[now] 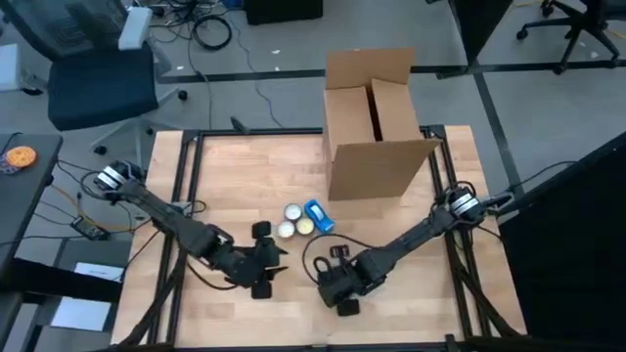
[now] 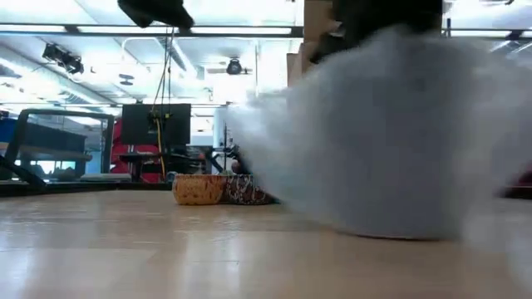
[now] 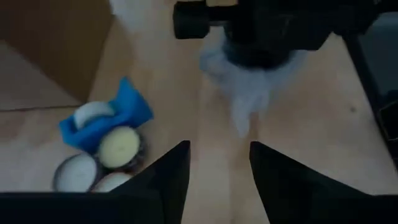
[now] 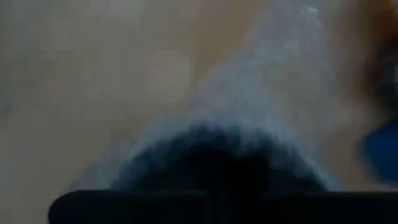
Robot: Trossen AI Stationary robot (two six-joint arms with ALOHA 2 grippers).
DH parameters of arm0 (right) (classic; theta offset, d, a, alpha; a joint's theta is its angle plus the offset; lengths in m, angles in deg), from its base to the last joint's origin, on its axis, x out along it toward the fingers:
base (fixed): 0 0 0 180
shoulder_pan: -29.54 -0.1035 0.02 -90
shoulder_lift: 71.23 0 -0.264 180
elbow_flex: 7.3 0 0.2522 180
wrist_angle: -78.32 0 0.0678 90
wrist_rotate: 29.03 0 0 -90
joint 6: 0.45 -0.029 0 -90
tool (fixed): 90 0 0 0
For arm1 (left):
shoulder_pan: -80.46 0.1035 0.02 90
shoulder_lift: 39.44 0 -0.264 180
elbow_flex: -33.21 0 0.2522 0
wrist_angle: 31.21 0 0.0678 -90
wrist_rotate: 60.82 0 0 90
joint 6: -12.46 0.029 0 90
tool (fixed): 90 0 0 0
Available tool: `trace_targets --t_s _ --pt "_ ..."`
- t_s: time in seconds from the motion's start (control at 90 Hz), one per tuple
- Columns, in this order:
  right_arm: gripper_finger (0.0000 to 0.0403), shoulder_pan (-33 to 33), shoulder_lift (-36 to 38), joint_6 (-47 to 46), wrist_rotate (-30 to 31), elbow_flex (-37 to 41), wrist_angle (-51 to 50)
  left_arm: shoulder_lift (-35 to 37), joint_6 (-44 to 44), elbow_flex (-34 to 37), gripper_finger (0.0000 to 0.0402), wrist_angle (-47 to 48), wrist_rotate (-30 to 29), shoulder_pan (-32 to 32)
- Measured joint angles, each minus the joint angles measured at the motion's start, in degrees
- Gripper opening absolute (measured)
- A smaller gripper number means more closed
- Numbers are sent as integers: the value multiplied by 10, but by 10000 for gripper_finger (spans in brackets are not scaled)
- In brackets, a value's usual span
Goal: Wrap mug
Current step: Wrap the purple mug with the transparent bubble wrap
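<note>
Filling the right half of the low view, a blurred grey-white mass of bubble wrap (image 2: 391, 141) sits on the wooden worktop (image 2: 125, 249) closest to the lens; whatever it covers is hidden, so the mug's axis and facing cannot be told. Behind it, a small patterned basket-like object (image 2: 198, 189) stands on the wood, with monitors and ceiling lights in the room beyond.

From above, the left end effector (image 1: 262, 256) lies low on the worktop just left of centre, and the right end effector (image 1: 337, 284) sits near it. Between and just behind them are round tins (image 1: 291, 221) beside a blue package (image 1: 319, 216). An open cardboard box (image 1: 377, 127) stands at the far edge; an office chair (image 1: 98, 73) and cables occupy the floor.

Left wrist view: its dark fingers (image 3: 168, 177) are spread apart, released, pointing at the wrap bunched under the other arm.

Right wrist view: only wrap over a dark shape; I cannot tell its grip.
</note>
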Motion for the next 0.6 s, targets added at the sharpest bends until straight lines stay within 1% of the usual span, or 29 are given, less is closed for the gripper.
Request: trace_targets --t_s 0.089,0.322,0.522,0.6 --pt "0 5 5 3 13 -5 4 2 -14 0 153 15 -11 -5" --pt "0 6 4 -6 -5 -5 -10 2 -39 0 153 36 -15 -9" --pt "0 3 12 3 40 -28 -6 2 -43 0 153 38 -16 -9" --pt "0 2 11 4 47 -27 5 2 -42 0 153 37 -16 -9"
